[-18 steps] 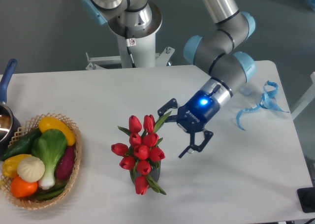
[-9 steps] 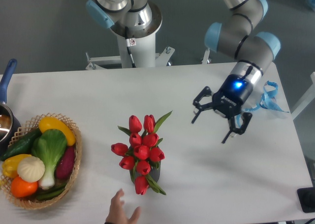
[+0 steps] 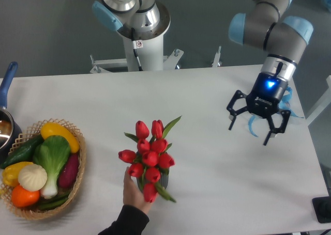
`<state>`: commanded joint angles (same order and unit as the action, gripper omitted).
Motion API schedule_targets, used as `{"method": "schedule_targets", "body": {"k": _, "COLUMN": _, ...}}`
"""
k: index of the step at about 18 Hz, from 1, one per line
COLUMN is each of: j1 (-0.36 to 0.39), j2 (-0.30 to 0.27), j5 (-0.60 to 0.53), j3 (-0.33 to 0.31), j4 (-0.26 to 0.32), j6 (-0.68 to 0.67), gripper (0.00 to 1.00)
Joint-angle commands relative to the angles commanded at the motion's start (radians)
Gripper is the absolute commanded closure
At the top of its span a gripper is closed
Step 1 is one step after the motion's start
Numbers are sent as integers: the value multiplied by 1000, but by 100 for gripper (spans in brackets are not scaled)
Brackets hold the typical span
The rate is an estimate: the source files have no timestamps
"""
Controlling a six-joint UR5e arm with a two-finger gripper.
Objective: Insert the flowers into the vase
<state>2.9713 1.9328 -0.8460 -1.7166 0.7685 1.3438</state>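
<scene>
The flowers [image 3: 149, 158], a bunch of red tulip buds with green leaves, stand upright in the vase [image 3: 161, 182] near the table's front middle. Only a sliver of the dark grey vase shows beneath the blooms. A person's hand [image 3: 132, 193] in a dark sleeve reaches in from the bottom edge and touches the bunch at its base. My gripper [image 3: 250, 132] hangs open and empty over the right side of the table, well away from the flowers, its fingers pointing toward the table's front and tilted only slightly down.
A wicker basket [image 3: 76, 175] of vegetables sits at the left edge. Behind it is a dark pot with a blue handle [image 3: 8, 80]. A blue ribbon [image 3: 283, 103] lies at the right, partly behind my gripper. A black object [image 3: 322, 209] sits at the front right corner.
My gripper has swung away from the flowers to the right and stayed open. A person's hand has come in from the bottom and now holds the base of the bunch.
</scene>
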Motion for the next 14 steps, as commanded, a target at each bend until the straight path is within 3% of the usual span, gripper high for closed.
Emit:
{"method": "schedule_targets", "body": {"k": 3, "j1": -5, "j2": -8, "j5": -177, "j3": 8, "j4": 2, "j6": 3, "gripper": 0}}
{"method": "schedule_targets", "body": {"k": 7, "j1": -14, "j2": -11, "j5": -299, "j3": 46, "j4": 24, "j6": 5, "gripper": 0}}
{"method": "schedule_targets", "body": {"k": 11, "j1": -72, "j2": -25, "j5": -490, "j3": 46, "j4": 63, "j6": 5, "gripper": 0}}
{"method": "schedule_targets", "body": {"k": 14, "j1": -77, "j2": -28, "j5": -539, "j3": 51, "j4": 92, "j6": 5, "gripper": 0}}
